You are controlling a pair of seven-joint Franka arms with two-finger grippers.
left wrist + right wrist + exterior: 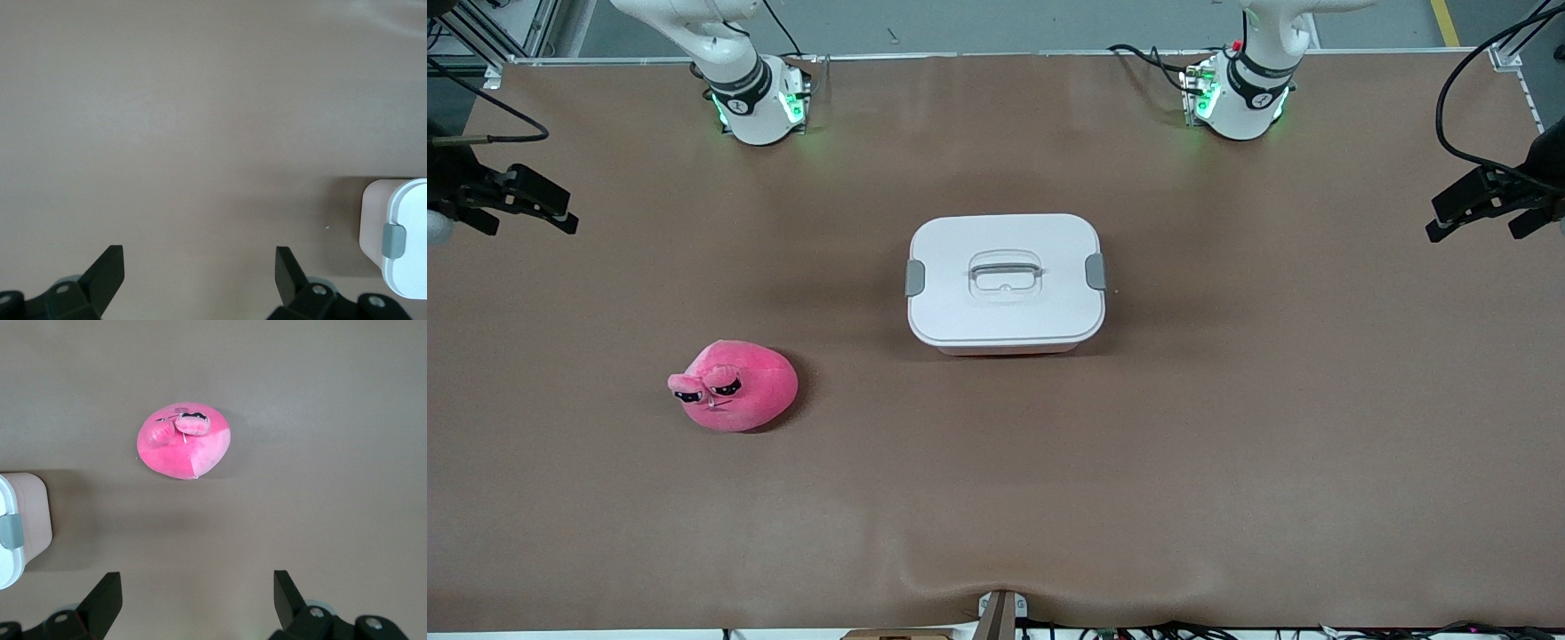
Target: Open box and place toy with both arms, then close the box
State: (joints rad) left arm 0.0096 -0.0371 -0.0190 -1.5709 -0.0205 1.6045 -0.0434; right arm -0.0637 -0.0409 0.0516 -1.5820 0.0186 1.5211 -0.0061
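The box (1005,307) stands shut at the middle of the table, with its white lid on, grey latches on both short sides and a recessed grey handle. The pink plush toy (734,388) lies on the table nearer to the front camera than the box, toward the right arm's end. My right gripper (525,213) hangs open and empty over the table's right-arm end; its wrist view (197,576) shows the toy (185,441) and a corner of the box (20,520). My left gripper (1476,222) hangs open and empty over the left-arm end (200,252), with a box corner (400,233) in sight.
The brown table (1227,462) carries only the box and the toy. The two arm bases (756,102) (1240,98) stand along the table's edge farthest from the front camera. Cables run along the table's edges.
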